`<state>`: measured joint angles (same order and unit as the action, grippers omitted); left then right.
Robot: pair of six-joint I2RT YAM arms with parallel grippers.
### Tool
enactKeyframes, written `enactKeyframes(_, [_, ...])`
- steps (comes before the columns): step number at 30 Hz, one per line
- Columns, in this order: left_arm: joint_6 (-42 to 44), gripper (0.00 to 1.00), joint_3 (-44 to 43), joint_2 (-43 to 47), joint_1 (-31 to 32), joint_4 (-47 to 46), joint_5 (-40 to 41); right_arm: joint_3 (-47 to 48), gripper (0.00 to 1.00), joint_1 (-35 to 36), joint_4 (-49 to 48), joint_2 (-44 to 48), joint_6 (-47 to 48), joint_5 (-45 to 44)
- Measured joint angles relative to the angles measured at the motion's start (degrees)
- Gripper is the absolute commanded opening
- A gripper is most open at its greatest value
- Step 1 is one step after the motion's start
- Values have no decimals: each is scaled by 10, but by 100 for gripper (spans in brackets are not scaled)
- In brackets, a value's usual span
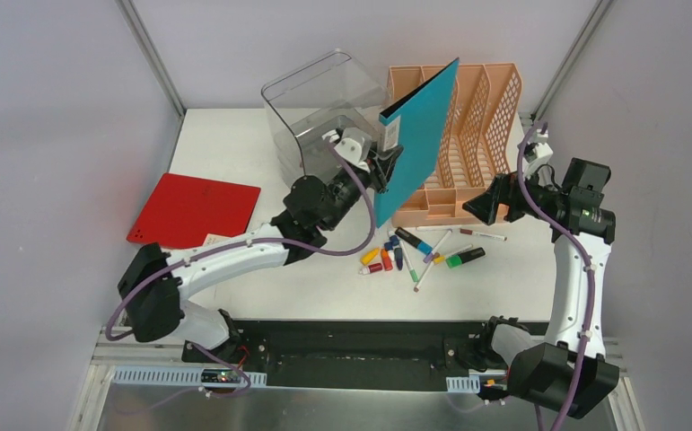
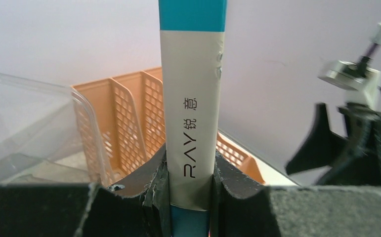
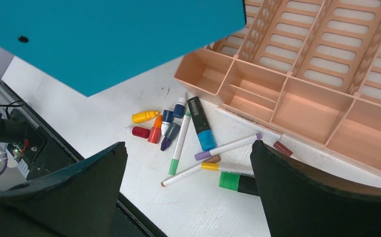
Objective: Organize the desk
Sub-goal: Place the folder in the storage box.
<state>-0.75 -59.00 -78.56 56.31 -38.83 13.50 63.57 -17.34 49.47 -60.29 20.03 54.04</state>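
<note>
White surface (image 1: 234,153) spans between grey walls (image 1: 55,108). Left fingers (image 2: 232,183) clenched on spine of teal folder (image 1: 423,135), which is raised off surface, in front of peach file rack (image 1: 481,117). Right fingers (image 3: 297,197) spread wide, gripping nothing, above scattered markers (image 1: 423,251). Red folder (image 1: 194,208) flat at left.

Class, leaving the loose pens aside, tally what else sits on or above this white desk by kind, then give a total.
Flat folders: 2, the teal folder and the red folder
Peach plastic file rack: 1
Clear plastic box: 1
Total: 4
</note>
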Motion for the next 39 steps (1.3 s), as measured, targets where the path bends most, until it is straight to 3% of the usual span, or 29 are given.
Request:
enactKeyframes(11, [103, 0, -153, -188, 37, -142, 123, -5, 99, 0, -24, 7, -24, -39])
enactKeyframes(20, [188, 0, -279, -321, 64, -185, 178, -6, 99, 0, -33, 13, -26, -55])
enactKeyframes(35, [251, 0, -300, -347, 90, -230, 227, -6, 99, 0, -34, 13, -27, -57])
enactKeyframes(39, [269, 0, -348, -369, 91, -231, 240, -6, 99, 0, -34, 13, -27, -57])
